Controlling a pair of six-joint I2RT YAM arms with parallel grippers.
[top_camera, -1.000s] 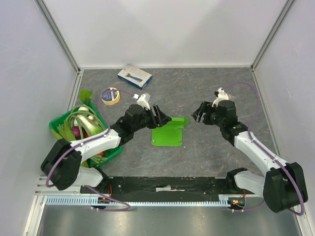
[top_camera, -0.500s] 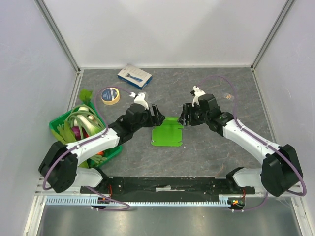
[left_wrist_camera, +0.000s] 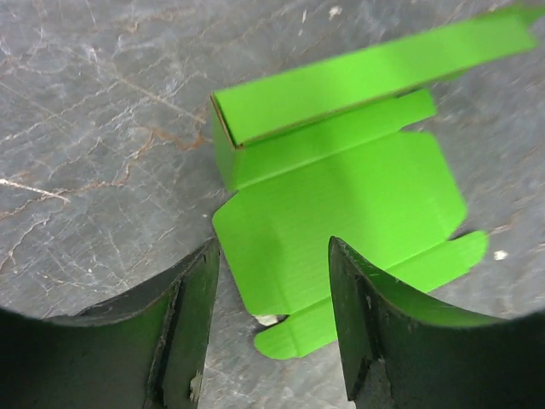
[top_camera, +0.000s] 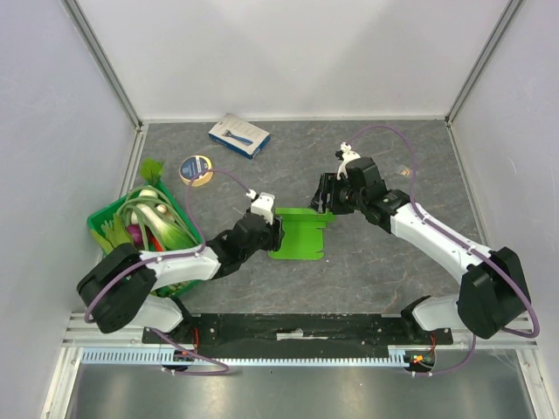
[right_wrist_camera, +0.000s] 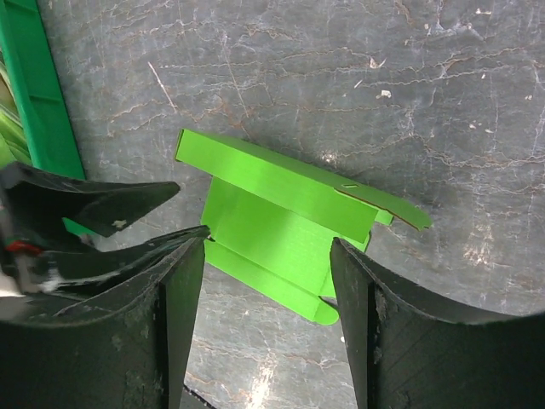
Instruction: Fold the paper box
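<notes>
The paper box (top_camera: 301,236) lies at ctr of the grey marbled table (top_camera: 376,257), mostly flat. One long panel along its far edge is folded up, and tabs stick out on the right side. The left gripper (top_camera: 278,234) sits at the box's left edge w/ fingers spread apart and nothing pinched; the wrist view shows card in the gap. The right gripper (top_camera: 323,202) is at the box's upper-right corner, jaws also apart, not clamped on anything.

Left of frame: dark green plastic crate (top_camera: 96,224) w/ leek-like stalks (top_camera: 153,216), well apart from the box; the left arm crosses its near corner. Upper left: tape roll (top_camera: 196,168), then blue-and-white flat carton (top_camera: 238,135) near the back wall. Its print is too small to read, and no other writing is legible.
</notes>
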